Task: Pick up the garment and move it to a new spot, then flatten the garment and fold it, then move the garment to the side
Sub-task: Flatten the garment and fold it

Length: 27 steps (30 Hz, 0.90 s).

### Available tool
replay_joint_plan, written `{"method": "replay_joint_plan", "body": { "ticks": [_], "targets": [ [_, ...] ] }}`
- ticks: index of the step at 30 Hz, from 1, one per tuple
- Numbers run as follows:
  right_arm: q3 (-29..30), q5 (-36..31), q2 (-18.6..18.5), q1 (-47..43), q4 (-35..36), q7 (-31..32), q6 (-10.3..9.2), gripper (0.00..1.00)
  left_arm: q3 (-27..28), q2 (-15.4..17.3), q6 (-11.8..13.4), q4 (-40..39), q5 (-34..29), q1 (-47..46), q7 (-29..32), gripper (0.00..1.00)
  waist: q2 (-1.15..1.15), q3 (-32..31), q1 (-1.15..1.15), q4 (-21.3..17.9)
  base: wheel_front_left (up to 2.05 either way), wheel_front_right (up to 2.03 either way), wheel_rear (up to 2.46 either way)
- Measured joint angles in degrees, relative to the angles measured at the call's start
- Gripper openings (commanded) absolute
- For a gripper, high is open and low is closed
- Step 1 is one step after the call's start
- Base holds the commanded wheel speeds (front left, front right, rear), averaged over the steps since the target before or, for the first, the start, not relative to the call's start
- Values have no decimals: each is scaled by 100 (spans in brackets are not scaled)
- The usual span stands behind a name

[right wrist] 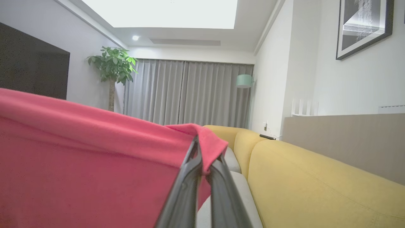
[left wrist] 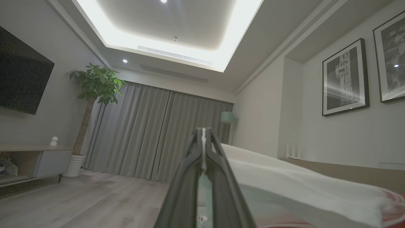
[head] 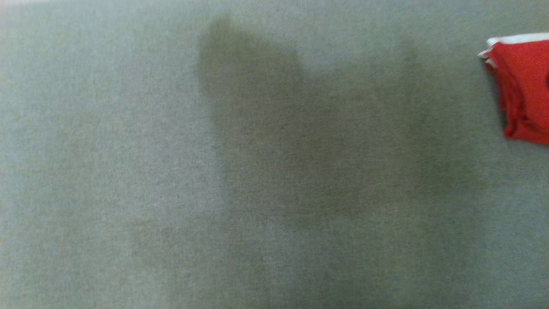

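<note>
While your right gripper [right wrist: 204, 158] is clamped on a fold of the red garment [right wrist: 79, 158], which drapes limp from it, treat the cloth as light, soft and saggy; take hems or corners. Your left gripper [left wrist: 204, 133] is closed too, on cloth or not I can't tell. The head view has another red garment [head: 523, 90], already folded, at its right edge. Beyond, a yellow sofa [right wrist: 316, 183] crowds close.

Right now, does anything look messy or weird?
Not really. A red garment lies neatly folded at the far right of the head view over the grey surface, and the picture's edge cuts it off. The right gripper is pinching a fold of another red garment. Nothing looks spilled or torn.
</note>
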<state>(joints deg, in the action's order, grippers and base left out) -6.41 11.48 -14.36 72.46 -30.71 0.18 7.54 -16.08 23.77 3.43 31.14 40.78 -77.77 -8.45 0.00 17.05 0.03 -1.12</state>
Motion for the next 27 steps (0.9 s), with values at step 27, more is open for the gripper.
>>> {"method": "replay_joint_plan", "body": {
  "ticks": [27],
  "targets": [
    [-3100, 1443, -591, -2330, -2654, 354, 0, 0, -2132, -122, -1102, 1355, -831, 3629, -118, 0, 0, -563, -4, 565, 0, 0, 0]
  ]
}}
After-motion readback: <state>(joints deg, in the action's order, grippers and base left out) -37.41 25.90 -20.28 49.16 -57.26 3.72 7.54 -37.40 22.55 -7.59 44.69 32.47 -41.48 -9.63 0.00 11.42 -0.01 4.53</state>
